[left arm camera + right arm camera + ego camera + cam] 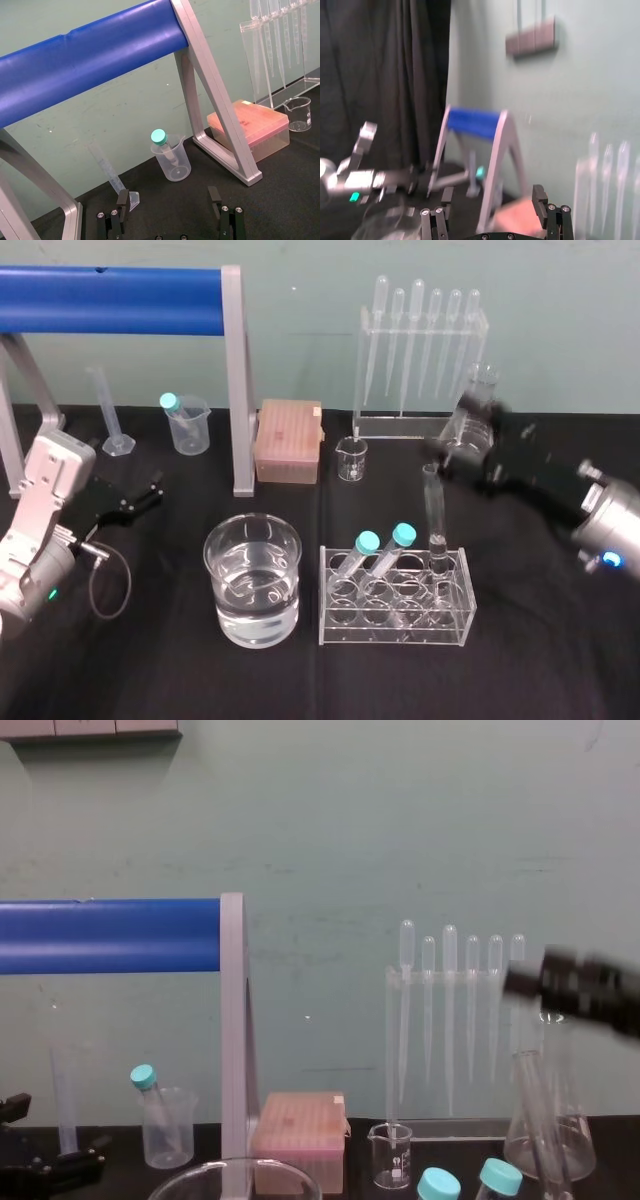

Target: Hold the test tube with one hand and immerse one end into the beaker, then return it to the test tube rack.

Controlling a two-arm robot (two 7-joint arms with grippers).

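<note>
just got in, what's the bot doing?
The test tube stands in the rack, at its back right corner. The right gripper is open and empty, in the air behind the tube near the flask. The left gripper sits open at the left of the table. The beaker stands left of the rack.

Left arm: white-cased, folded at the near left edge, forearm angled toward the far right.
Left gripper (152, 492): black, held low, fingers (121, 199) spread wide, nothing between them.
Right arm: enters from the right edge, silver wrist, black forearm pointing far-left.
Right gripper (447, 453): held high, fingers (538, 194) parted, empty.
</note>
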